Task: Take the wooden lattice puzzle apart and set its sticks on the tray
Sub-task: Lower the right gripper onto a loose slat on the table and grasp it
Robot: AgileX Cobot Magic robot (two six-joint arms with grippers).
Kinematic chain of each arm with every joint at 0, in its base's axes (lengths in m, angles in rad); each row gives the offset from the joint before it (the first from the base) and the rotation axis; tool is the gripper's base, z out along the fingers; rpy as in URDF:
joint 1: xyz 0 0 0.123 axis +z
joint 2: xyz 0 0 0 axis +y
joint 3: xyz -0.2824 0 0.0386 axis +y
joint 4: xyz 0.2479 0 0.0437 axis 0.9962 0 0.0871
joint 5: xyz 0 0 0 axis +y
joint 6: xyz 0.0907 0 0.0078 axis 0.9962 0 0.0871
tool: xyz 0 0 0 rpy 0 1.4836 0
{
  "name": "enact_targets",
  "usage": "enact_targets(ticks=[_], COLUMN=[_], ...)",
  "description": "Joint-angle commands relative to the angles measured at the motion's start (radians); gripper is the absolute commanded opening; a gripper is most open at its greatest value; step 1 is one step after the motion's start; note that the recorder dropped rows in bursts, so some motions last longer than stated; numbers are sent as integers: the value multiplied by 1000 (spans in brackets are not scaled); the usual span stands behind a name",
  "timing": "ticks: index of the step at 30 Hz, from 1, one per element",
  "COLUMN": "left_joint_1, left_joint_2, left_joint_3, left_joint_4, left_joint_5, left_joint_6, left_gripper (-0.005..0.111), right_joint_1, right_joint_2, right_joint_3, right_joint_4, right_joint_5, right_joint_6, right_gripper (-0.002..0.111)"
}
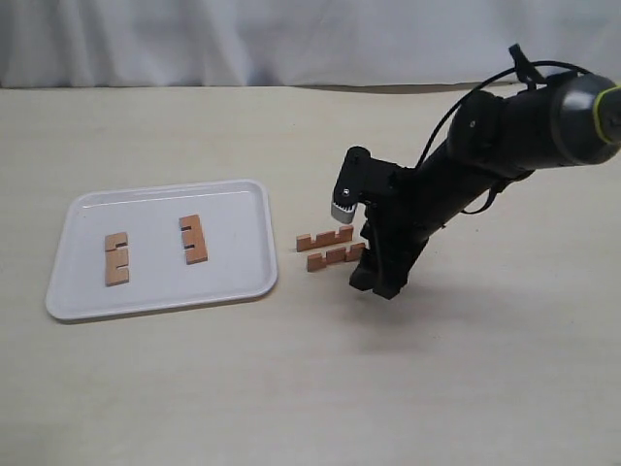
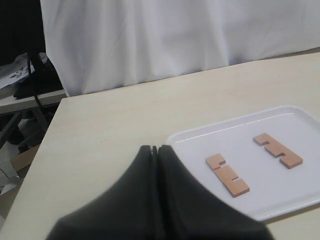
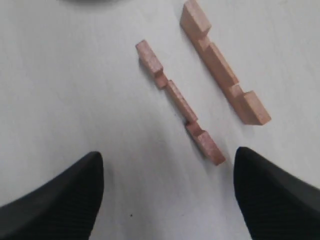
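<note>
The lattice puzzle is apart into four loose notched sticks. Two sticks lie flat on the white tray, and the left wrist view shows the same two sticks on that tray. The other two sticks lie side by side on the table just right of the tray. My right gripper hovers low beside them, open and empty, with the nearer stick just ahead of its fingers and the second stick beyond. My left gripper is shut and empty, outside the exterior view.
The right arm reaches in from the upper right of the table. A white curtain hangs behind the table's far edge. Beyond the table's side edge, the left wrist view shows dark clutter.
</note>
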State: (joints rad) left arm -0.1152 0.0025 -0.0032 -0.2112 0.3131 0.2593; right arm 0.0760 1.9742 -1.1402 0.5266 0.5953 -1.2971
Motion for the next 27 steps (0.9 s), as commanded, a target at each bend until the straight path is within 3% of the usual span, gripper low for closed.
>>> enact_targets(ticks=[1,7,19,27], left_joint_1=[10,10,10,10], left_joint_2=[-2,-2,-2,-2], left_joint_3=[3,3,3,3], left_joint_4=[-2,-2,-2,-2], left_joint_5=[-9,-9,-9,-9], left_joint_6=[5,5,5,5], left_gripper=[0,0,0,0], right_joint_1=[-4,-4,-4,-4], right_joint_2=[17,39,48,56], right_joint_3=[-4,-4,-4,-4], right_joint_4=[11,11,16,148], right_joint_5=[-36,-73,-99,-104], right_joint_6=[-16,-19,-48,-180], right_gripper=[64,47,46,40])
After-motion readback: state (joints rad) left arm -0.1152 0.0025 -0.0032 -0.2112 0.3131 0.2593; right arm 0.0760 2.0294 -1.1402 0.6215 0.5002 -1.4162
